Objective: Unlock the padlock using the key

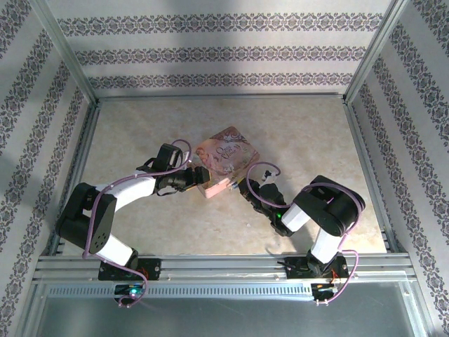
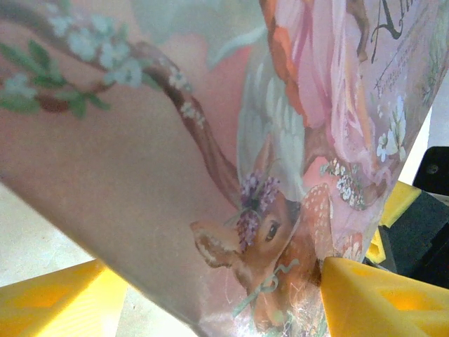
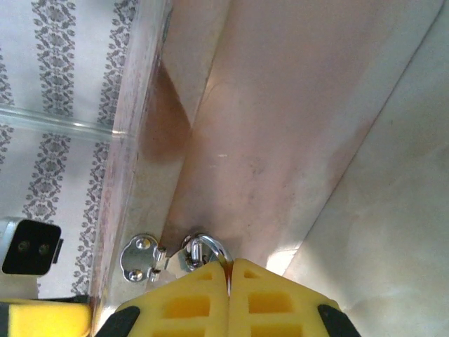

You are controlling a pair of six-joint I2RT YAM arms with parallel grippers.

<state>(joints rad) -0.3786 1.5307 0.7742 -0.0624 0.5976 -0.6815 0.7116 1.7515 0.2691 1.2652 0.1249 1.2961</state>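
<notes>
Left end effector (image 2: 221,302) clamps pink tin (image 2: 140,175), steadying your padlock (image 3: 205,246); right end effector (image 3: 229,270), pinched together, meets its shackle.

Glossy printed tin (image 2: 140,175) w/ shiny chrome metal hasp (image 3: 140,258); matt yellow plastic on right gripper fingers (image 3: 158,295).

Left fingers (image 2: 379,295) wide apart, clamping; right fingers (image 3: 189,302) pressed fully together.

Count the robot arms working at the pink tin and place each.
2. The left arm reaches in from the left, jaws straddling the pink tin's near corner. The right arm reaches in from the right, jaws shut at the tin's metal hasp.
</notes>
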